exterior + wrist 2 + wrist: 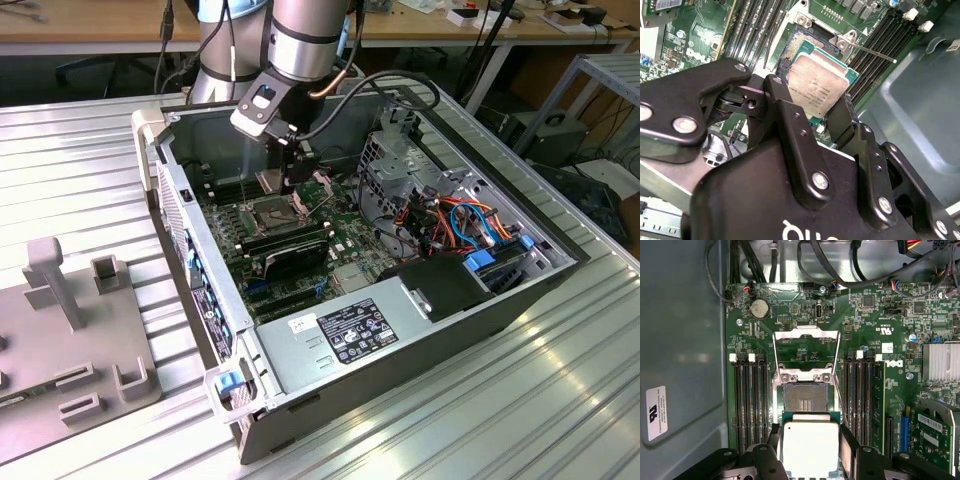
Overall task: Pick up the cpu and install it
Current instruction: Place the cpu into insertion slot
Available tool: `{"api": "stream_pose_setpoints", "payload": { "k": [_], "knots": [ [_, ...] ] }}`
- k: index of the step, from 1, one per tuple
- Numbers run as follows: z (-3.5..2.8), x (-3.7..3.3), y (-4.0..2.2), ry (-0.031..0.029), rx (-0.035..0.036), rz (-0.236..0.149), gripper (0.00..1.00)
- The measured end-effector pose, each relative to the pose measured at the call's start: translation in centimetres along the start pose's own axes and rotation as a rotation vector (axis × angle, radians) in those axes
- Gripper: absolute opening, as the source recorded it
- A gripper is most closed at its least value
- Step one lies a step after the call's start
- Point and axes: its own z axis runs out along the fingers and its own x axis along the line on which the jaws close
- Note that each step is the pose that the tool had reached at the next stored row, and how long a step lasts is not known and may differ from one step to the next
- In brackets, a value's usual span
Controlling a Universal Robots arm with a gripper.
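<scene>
Gripper: black fingers fill the near part of both wrist views (812,107) (810,455); in the exterior view the gripper (290,182) hangs inside the open computer case (400,345), over the board
Jaws: closed onto the cpu, one finger (782,97) on each of two opposite edges
Cpu: clamped in the gripper (817,82) (810,445), with its dull silver-grey top facing the wrist cameras and a green border showing round the metal; it is held level and slightly off from the socket, overlapping the socket's near edge, and is not seated in it
Socket: dark square on the motherboard (805,397) (792,45), its contact field bare
Socket frame: metal frame (807,347) swung up and open on the far side of the socket from the cpu
Lever: thin metal rod (872,52) (837,395) raised beside the socket
Memory slots: long black rows on both sides of the socket (747,400) (860,395)
Motherboard: green (890,315), with a round coin cell (760,308) and a finned heat sink (942,362)
Surroundings: case lies on a ribbed metal table (80,170), with a grey fixture (70,340) at the exterior view's left
</scene>
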Motion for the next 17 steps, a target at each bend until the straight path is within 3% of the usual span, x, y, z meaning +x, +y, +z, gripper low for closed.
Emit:
{"api": "stream_pose_setpoints", "payload": {
  "k": [3, 11, 17],
  "knots": [
    [0.3, 0.0, 0.0, 0.0, -0.0128, -0.011, 0.55],
    [2.07, 0.01, 0.0, 0.0001, -0.0158, -0.049, 0.55],
    [2.31, 0.02, 0.0, 0.0005, -0.0163, -0.051, 0.55]
  ]
}}
